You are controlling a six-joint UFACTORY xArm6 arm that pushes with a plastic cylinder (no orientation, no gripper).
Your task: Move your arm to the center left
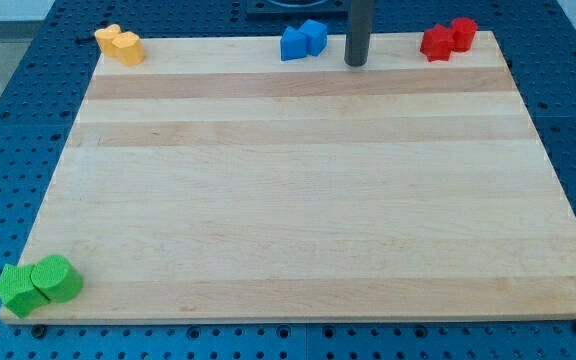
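My tip (356, 63) is a bare rod with no jaws, holding nothing, resting at the board's (298, 200) top edge. The blue blocks (303, 41) sit just to its left, the red blocks (448, 38) right, apparently untouched. The centre left lies well down-left, a block-free path; yellow (119, 45) and green (36, 284) blocks keep to the corners.

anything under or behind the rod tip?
My tip rests on bare board near the view's top edge, between the blue blocks and red blocks, touching neither. The rod hides a strip of board edge behind it.
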